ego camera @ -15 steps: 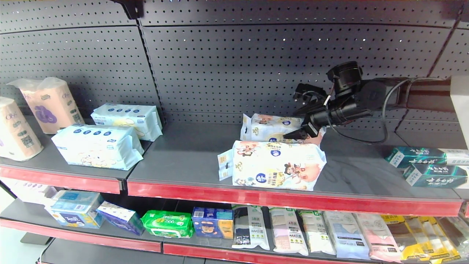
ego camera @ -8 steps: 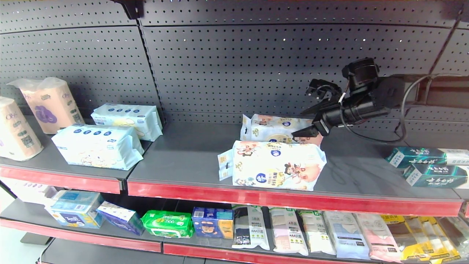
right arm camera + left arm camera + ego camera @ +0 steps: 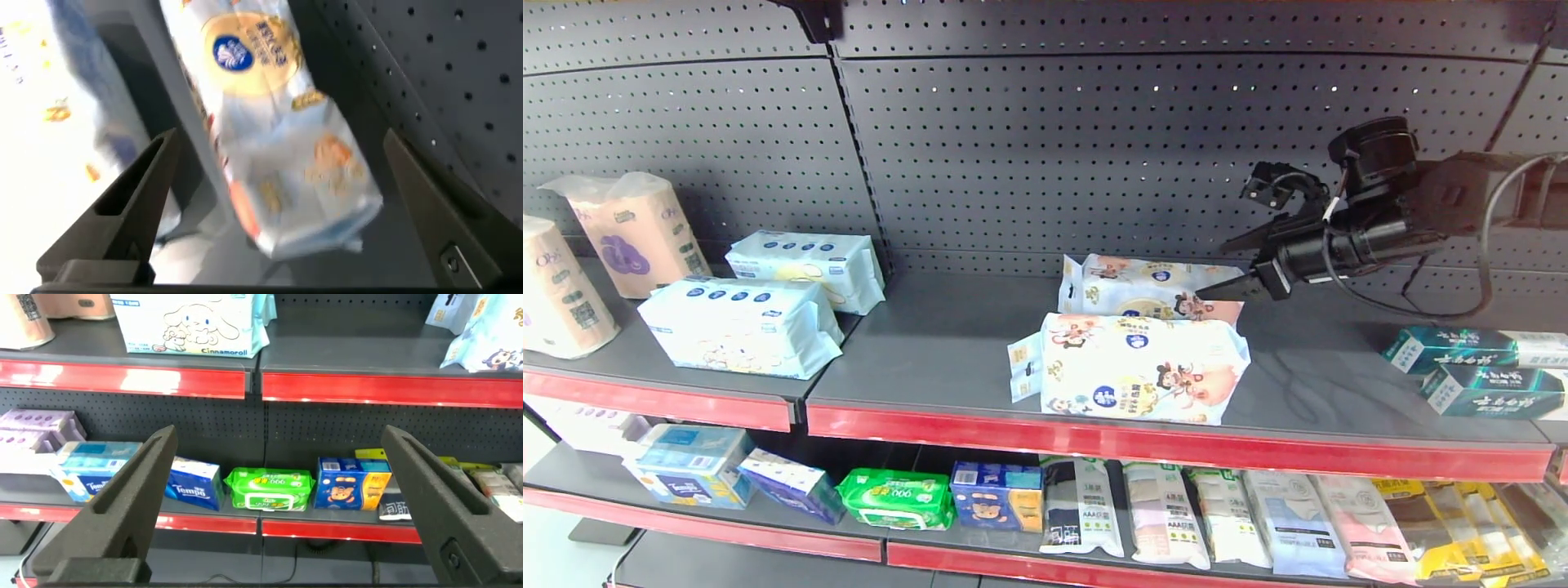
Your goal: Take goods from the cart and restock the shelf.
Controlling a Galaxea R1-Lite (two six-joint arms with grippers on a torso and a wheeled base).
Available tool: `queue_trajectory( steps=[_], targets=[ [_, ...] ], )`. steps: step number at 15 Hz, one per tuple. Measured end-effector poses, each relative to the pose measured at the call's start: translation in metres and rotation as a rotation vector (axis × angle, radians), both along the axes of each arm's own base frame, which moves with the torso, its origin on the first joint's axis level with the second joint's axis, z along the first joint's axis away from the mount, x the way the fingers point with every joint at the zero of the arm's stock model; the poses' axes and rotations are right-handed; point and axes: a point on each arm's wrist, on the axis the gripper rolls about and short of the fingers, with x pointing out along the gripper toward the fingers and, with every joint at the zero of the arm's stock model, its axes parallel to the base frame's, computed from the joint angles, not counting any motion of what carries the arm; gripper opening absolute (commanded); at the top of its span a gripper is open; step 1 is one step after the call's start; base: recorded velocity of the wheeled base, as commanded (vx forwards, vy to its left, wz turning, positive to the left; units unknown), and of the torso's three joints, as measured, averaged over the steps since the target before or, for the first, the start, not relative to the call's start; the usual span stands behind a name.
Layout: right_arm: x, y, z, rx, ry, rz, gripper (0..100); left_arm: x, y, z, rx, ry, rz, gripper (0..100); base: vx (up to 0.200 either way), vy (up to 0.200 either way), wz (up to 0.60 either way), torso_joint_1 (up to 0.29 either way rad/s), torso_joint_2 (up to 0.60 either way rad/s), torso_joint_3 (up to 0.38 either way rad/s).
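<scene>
right pincer [image 3: 1217,271] open and empty beside the rear pack

the right pincer hung over the middle shelf [image 3: 931,351] with its jaws spread wide and nothing between them. its lower fingertip was just beside the far corner of the rear cartoon-print tissue pack [image 3: 1147,286]; whether it touched could not be told. that pack lay flat on the shelf against the pegboard, close behind the front cartoon-print tissue pack [image 3: 1143,367]. the left pincer [image 3: 270,506] was also wide open and empty, low down, facing the lower shelf.

judged from this, the placing step looked done: the pack rested on the board, free of the grip. the next move called for drawing the right arm straight back, clear of both packs, without dragging the rear one, then going to the cart for more.

counted on the middle shelf: two cartoon-print tissue packs, two blue-and-white tissue packs [image 3: 743,327], two wrapped toilet-roll packs [image 3: 637,233], and at least two teal toothpaste boxes [image 3: 1454,347].
</scene>
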Motion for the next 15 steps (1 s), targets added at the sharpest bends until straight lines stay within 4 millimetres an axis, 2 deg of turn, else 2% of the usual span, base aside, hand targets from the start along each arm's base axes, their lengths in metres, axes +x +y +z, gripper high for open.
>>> queue_trajectory(
  steps=[8,11,15],
  targets=[
    [-0.036,-0.031,0.013,0.045,0.026,-0.051,100,0.0,0.0,0.0,0.0,0.0,0.0,100,0.0,0.0,0.0,0.0,0.0,0.0],
    [-0.044,-0.033,0.019,0.056,0.02,-0.06,100,0.0,0.0,0.0,0.0,0.0,0.0,100,0.0,0.0,0.0,0.0,0.0,0.0],
    [-0.067,-0.03,0.007,0.054,0.08,-0.05,100,0.0,0.0,0.0,0.0,0.0,0.0,100,0.0,0.0,0.0,0.0,0.0,0.0]
  ],
)
